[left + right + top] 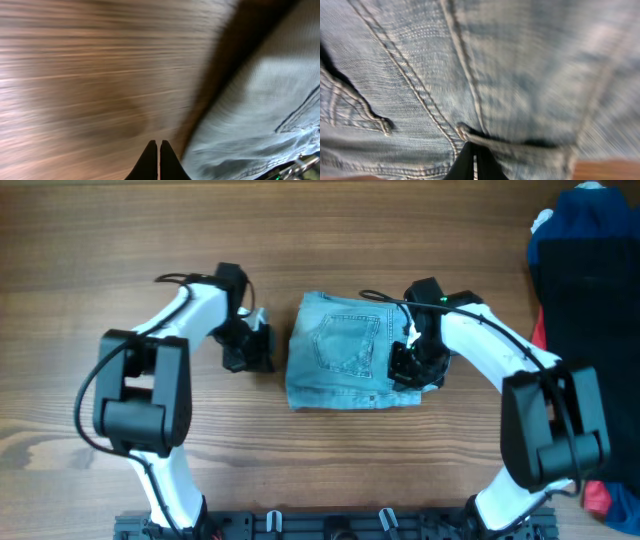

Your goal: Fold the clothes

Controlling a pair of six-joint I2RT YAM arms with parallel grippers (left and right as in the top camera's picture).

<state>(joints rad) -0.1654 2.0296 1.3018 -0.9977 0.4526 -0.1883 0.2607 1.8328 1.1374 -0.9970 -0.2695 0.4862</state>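
Brown wooden table stretches under both my arms, its grain running from side to side. The denim shorts lie folded into a compact rectangle at the middle of the table, a stitched back pocket facing up.

My left gripper sits on bare wood just beside the shorts' left edge, apart from the cloth. In the left wrist view its fingertips are pressed together with nothing between them.

My right gripper is over the shorts' right edge. Its fingertips are also closed tight, touching the denim at a seam; I cannot tell whether any cloth is caught between them.

A dark navy garment is heaped along the table's right edge, and a red cloth shows at the near right corner.
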